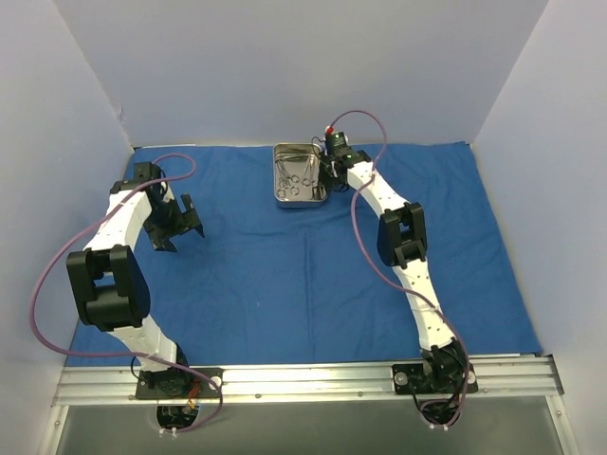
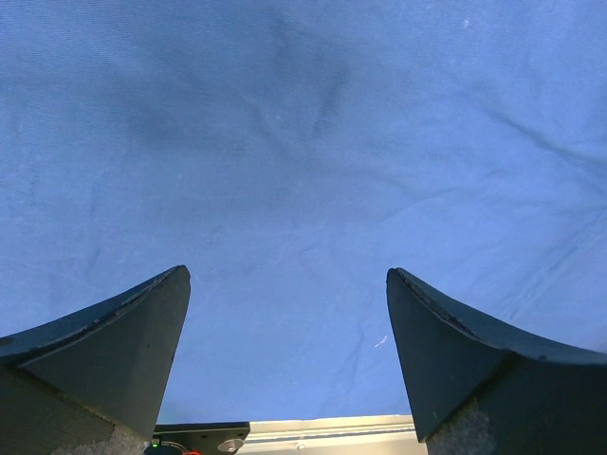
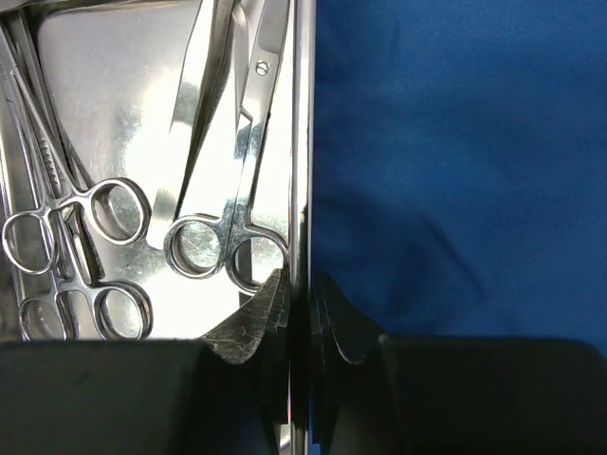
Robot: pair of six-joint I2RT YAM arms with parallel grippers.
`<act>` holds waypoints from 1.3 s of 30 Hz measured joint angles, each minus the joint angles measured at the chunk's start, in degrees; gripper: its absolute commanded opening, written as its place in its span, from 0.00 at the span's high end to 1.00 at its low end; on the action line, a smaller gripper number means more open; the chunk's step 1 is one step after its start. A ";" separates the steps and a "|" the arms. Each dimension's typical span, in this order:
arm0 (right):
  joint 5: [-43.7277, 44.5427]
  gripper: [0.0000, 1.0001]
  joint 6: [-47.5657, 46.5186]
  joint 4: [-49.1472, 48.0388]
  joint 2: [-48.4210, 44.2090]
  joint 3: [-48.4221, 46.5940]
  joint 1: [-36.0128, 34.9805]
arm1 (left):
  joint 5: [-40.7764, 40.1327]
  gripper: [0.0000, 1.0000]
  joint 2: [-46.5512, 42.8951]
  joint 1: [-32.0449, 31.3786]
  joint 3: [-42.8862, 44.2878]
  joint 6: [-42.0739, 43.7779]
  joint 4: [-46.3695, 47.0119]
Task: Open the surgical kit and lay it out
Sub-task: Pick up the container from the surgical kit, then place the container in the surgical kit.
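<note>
The left end effector (image 2: 286, 275) hangs spread wide over the blue cloth (image 2: 303, 142).

In the right wrist view the steel tray (image 3: 114, 114) runs off the top and left edges, taking the tips of the instruments (image 3: 188, 104) with it, and the dark body of the right tool (image 3: 302, 289) covers the tray's near end. From above, near the desk's far edge, those instruments are too small to tell apart. The left tool's (image 2: 287, 275) fingers (image 2: 114, 351) are cut off by the bottom edge of their view, and the blue cloth (image 2: 303, 142) hides the desk beneath.
</note>
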State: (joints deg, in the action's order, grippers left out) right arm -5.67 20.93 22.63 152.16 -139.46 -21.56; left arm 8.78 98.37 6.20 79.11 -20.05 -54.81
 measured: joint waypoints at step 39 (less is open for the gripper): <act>1.38 1.00 -13.49 -2.05 -20.50 30.42 5.79 | 1.86 0.06 1.09 0.31 0.00 0.83 0.66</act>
State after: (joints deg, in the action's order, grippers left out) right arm -4.29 7.44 20.58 131.66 -109.03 -15.77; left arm 10.63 99.46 6.50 79.11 -19.22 -54.15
